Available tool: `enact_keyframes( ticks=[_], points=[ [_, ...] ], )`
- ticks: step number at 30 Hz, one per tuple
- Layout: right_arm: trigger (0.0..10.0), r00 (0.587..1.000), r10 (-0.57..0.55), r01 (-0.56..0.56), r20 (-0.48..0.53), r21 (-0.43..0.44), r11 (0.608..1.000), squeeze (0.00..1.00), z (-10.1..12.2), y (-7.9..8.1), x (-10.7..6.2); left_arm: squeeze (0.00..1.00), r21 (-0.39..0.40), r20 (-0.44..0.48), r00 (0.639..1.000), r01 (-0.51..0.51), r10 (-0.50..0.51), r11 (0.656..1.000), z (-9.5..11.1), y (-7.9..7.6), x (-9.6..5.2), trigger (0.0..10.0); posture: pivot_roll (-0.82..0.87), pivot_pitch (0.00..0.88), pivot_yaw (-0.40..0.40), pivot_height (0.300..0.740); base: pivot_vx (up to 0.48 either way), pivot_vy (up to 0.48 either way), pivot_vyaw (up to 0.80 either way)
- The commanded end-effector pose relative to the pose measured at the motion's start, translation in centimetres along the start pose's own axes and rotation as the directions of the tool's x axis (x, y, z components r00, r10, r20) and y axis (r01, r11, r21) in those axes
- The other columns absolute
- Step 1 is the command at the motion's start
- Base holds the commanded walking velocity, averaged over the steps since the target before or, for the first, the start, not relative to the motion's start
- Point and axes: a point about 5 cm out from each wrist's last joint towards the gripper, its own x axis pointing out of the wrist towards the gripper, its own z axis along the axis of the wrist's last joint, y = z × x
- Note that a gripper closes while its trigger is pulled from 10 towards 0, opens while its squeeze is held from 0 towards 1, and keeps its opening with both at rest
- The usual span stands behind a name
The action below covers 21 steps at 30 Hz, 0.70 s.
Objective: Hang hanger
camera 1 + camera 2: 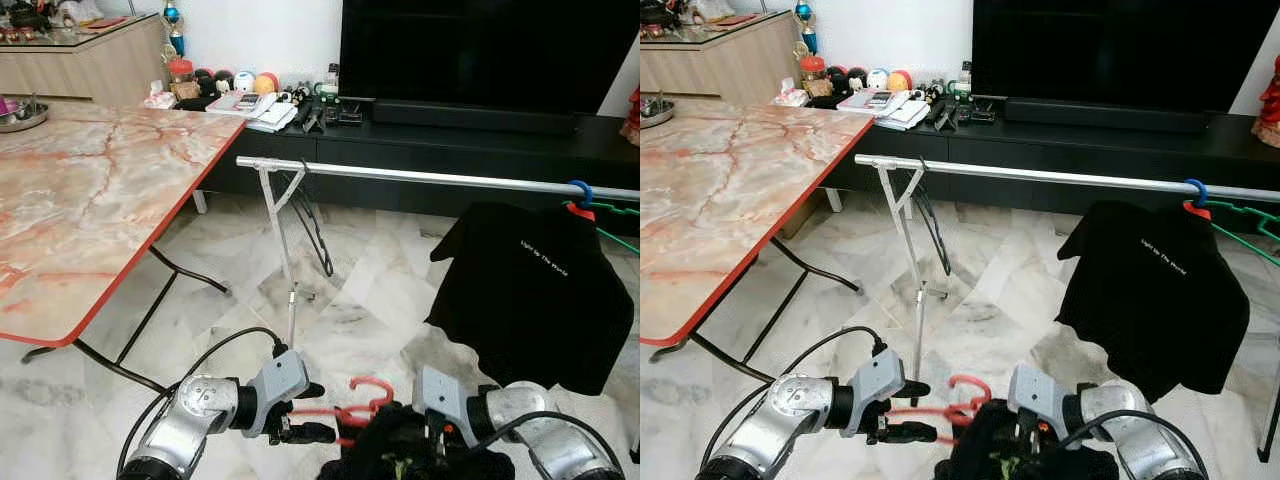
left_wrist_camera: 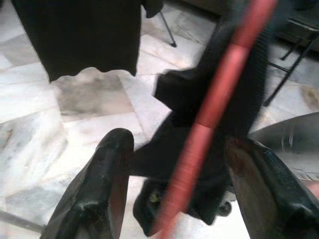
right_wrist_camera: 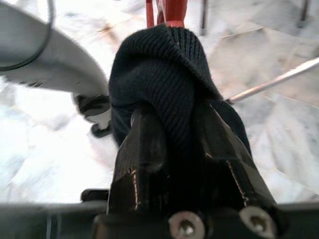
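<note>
Low in front of me, a red hanger [image 1: 358, 398] carries a black knit garment [image 1: 400, 445], its hook pointing up. My left gripper [image 1: 312, 411] is open, and the hanger's red arm [image 2: 209, 114] runs between its fingers [image 2: 107, 164] with space on both sides. My right gripper [image 3: 177, 122] is shut on a fold of the black garment [image 3: 159, 64] just under the hook. Beyond them a silver clothes rail [image 1: 420, 177] crosses the room at chest height. A black T-shirt [image 1: 540, 290] hangs near its right end.
A marble table with a red edge [image 1: 90, 190] stands at my left. Thin black hangers [image 1: 318, 235] dangle by the rail's left leg [image 1: 285, 260]. A green hanger [image 1: 615, 210] hangs at the rail's far right. A black TV console [image 1: 480, 140] lines the wall behind.
</note>
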Motion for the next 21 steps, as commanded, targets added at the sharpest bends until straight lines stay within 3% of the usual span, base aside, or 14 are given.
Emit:
enact_keyframes(
  ticks=[1,7,13,21],
  points=[
    [10.0,0.999,0.033,-0.033,0.023,-0.018,0.999,0.0,0.37,0.3,-0.13,0.0,0.031,-0.024,1.0,0.004,-0.003,1.0,0.13,-0.03,0.22,10.0,0.1,0.015,-0.011,0.74,0.0,0.0,0.0],
    [10.0,0.999,0.051,-0.051,0.012,-0.012,0.999,0.0,0.16,0.62,0.07,0.0,0.026,-0.037,0.999,0.026,-0.025,0.999,0.09,-0.12,0.31,10.0,0.1,0.018,-0.011,0.74,0.0,0.0,0.0],
    [10.0,0.999,0.034,-0.034,0.012,-0.015,0.999,0.0,0.29,0.44,0.33,0.0,-0.03,-0.055,0.99,0.13,-0.132,0.991,-0.07,-0.92,0.1,10.0,0.11,0.035,-0.011,0.74,0.0,0.0,0.0],
    [10.0,0.998,0.008,-0.008,0.054,-0.005,1.0,0.0,0.74,0.23,0.6,0.0,-0.009,-0.095,0.989,0.109,-0.109,0.994,-0.48,-0.78,0.28,10.0,0.1,0.044,-0.007,0.74,0.0,0.0,0.0]
  ],
)
